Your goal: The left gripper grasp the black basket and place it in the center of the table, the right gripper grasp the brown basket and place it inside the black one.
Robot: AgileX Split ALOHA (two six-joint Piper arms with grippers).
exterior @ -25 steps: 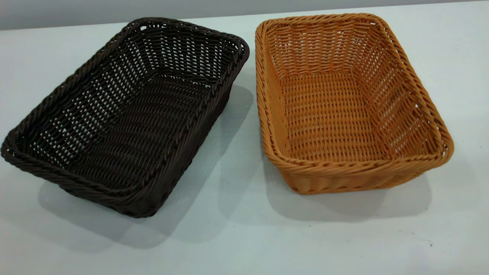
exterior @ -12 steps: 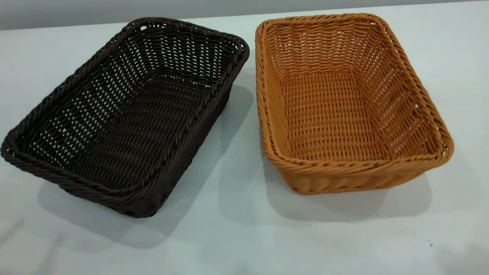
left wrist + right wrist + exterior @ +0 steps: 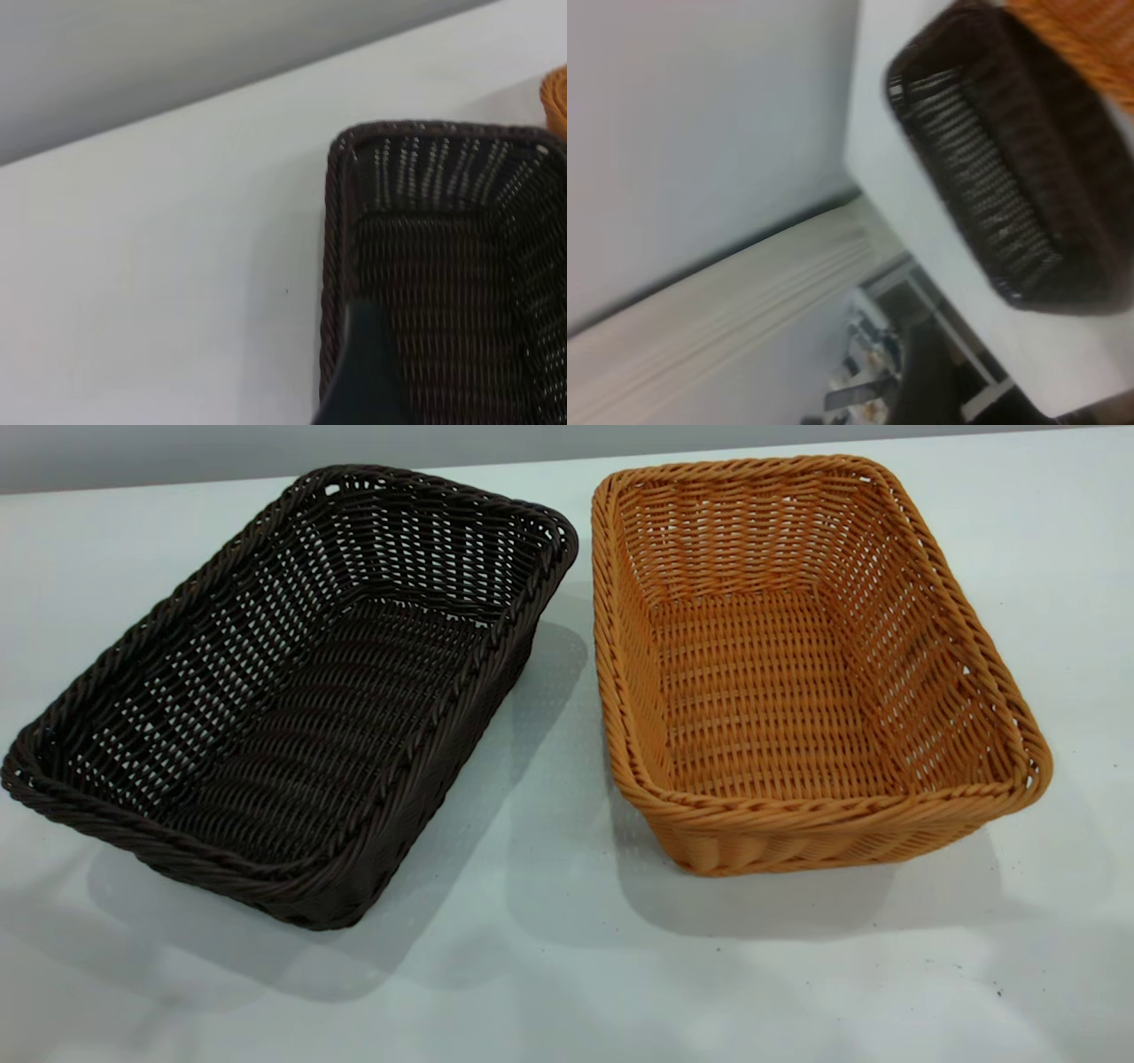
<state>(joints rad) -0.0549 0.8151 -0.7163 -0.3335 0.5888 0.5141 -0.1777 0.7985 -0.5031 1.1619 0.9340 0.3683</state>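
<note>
The black basket (image 3: 292,700) sits at the left of the table (image 3: 549,974), skewed, its far right corner close to the brown basket (image 3: 811,664) but apart from it. The brown basket sits upright on the right. Both are empty and neither is held, so nothing of the task is done yet.

Neither arm shows in the exterior view. In the left wrist view a dark finger of the left gripper (image 3: 368,376) hangs just above the black basket's rim, by its left long side. Only that one finger shows, so I cannot tell whether the jaws are apart or together. The right gripper (image 3: 921,381) shows as a dark blurred shape in its own view, well away from both baskets — again I cannot tell how its jaws stand.

The step in hand looks like the left arm's approach to the black basket. To do it well, the jaws should straddle the braided rim, one finger inside the flared wall and one outside, then close firmly on the weave. A grip near the middle of a side would probably keep the basket from tipping. It likely needs lifting clear — not dragging — since a slide to the right could knock the brown basket. Squaring it up at the centre would make the later nesting easier.
</note>
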